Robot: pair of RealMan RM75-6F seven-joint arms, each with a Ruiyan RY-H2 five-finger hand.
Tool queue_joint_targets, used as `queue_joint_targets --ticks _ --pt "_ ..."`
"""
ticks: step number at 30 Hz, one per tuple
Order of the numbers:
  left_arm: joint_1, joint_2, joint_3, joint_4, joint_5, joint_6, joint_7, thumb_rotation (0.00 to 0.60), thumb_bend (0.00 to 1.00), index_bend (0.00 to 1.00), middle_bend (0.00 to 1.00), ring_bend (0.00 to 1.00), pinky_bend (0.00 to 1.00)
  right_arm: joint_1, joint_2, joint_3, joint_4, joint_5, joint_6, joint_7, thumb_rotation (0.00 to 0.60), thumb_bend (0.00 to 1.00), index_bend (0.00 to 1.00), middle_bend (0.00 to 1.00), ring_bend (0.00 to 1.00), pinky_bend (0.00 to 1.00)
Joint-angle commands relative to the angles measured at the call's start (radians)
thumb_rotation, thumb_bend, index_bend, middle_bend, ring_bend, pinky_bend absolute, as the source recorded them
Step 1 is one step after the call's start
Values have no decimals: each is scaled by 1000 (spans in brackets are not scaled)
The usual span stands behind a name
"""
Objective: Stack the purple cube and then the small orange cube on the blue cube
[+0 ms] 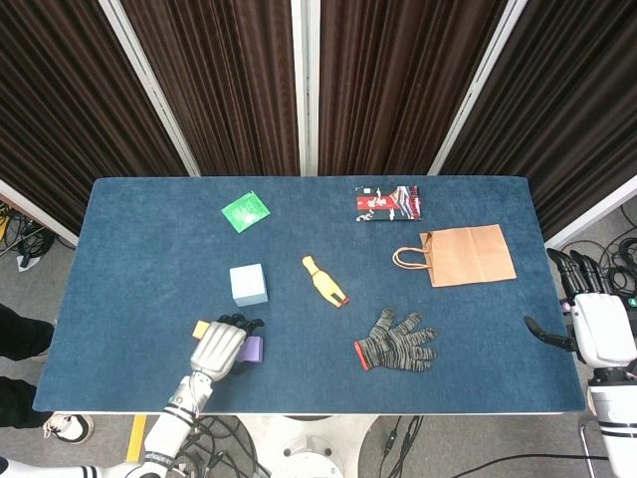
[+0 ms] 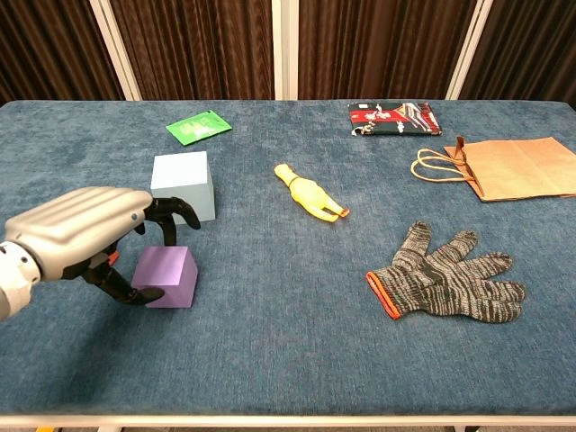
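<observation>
The purple cube (image 2: 173,275) lies on the table near the front left, also seen in the head view (image 1: 255,349). My left hand (image 2: 83,236) arches over its left side, fingers (image 2: 174,214) curved above the far top edge and thumb by its near left face. The cube still rests on the cloth. The light blue cube (image 2: 184,185) stands just behind it (image 1: 248,284). The small orange cube (image 1: 202,328) peeks out left of my left hand (image 1: 220,346); the chest view hides nearly all of it. My right hand (image 1: 594,326) hangs open off the table's right edge.
A yellow rubber chicken (image 2: 310,194) lies mid-table and a grey knit glove (image 2: 445,273) at front right. A brown paper bag (image 2: 515,166), a red printed packet (image 2: 396,118) and a green packet (image 2: 198,126) lie further back.
</observation>
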Motion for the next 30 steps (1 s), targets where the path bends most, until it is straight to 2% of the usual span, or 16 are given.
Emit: queue_joint_targets --ticks 1,8,12,16,23,30 --pt "6 16 0 -14 1 14 -5 600 305 324 565 286 335 -1 1 2 -1 2 2 2 600 121 0 98 0 0" --pt "29 139 -28 -146 -5 83 -3 600 307 324 565 288 336 0 3 5 -3 7 -1 1 600 121 0 98 0 0" --pt "15 228 -86 -256 -44 105 32 600 307 324 565 288 335 0 0 2 -4 3 -1 -8 600 121 0 98 0 0" --pt "-20 285 -148 -302 -102 93 58 600 308 324 565 288 336 1 -3 2 -2 5 -2 -11 600 120 0 98 0 0" --pt "-140 317 -241 -240 -261 -57 26 600 307 324 565 288 333 3 -6 2 -5 5 -6 -23 600 120 0 98 0 0" --pt "-258 304 -262 -139 -295 -207 -37 600 308 324 565 288 332 8 -10 4 -3 15 -15 -32 600 122 0 98 0 0"
